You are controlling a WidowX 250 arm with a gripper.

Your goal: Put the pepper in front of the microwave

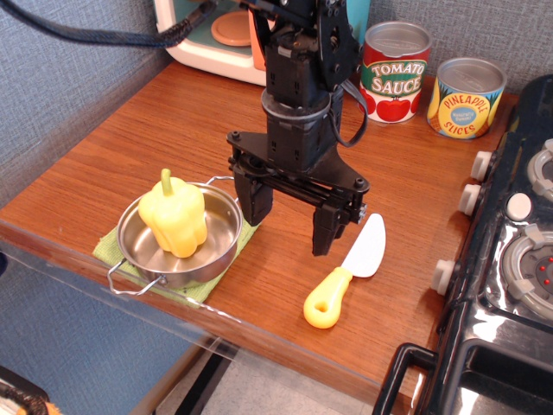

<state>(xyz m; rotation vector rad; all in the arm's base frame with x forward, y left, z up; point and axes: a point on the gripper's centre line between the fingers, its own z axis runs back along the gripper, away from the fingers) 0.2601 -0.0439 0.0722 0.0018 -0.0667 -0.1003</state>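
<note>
Observation.image: glossy yellow lobed pepper [174,215] stands stem-up in steel pot [138,245].

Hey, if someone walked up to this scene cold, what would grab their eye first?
Probably the black gripper hanging mid-table, jaws open and holding nothing. Just to its left in the picture, the glossy yellow pepper sits in a small steel pot on a green cloth near the table's front edge. The teal and white microwave stands far back, with a tomato sauce can and a pineapple slices can along the wall.
</note>
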